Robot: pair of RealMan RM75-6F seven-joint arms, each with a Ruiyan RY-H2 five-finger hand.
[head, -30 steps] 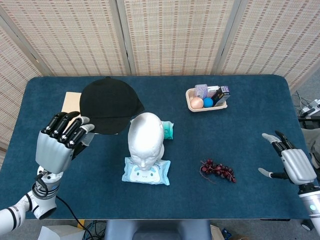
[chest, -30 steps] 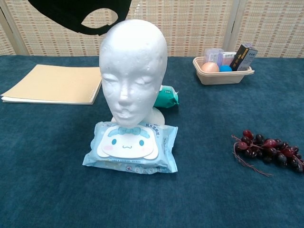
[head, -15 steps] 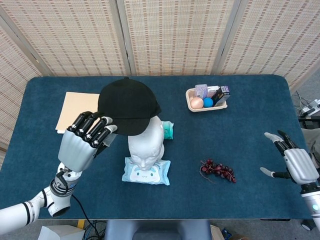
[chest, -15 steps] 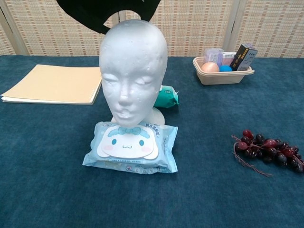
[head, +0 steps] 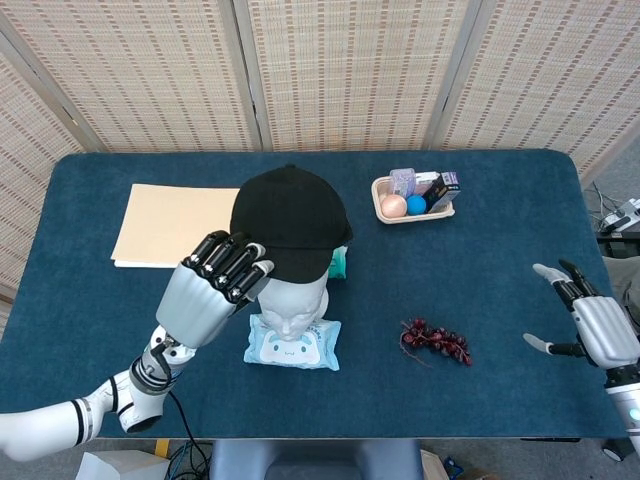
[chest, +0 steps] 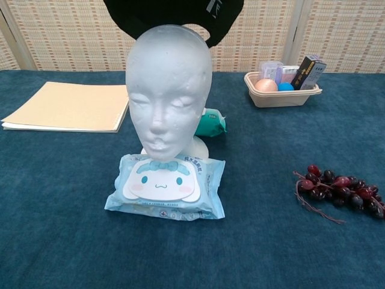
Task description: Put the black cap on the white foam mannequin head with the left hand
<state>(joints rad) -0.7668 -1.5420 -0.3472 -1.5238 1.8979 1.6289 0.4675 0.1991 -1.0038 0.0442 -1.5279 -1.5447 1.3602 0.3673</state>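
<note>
Several small items fill the tray (head: 386,215); left hand (head: 205,298) fingers grasp the black cap (head: 290,220), right hand (head: 597,328) fingers spread.

No text can be read with certainty anywhere in either view; a small pale tag (chest: 212,6) is seen on the underside of the black cap (head: 290,220) in the chest view, but its marks are too small to be made out; a cartoon face with a blue bow is printed on the wet-wipes pack (chest: 165,185), and a line of small print is seen along its top edge, illegible; lettering is suggested on the dark box (chest: 307,72) standing in the tray (chest: 281,97), too blurred to be read.
</note>
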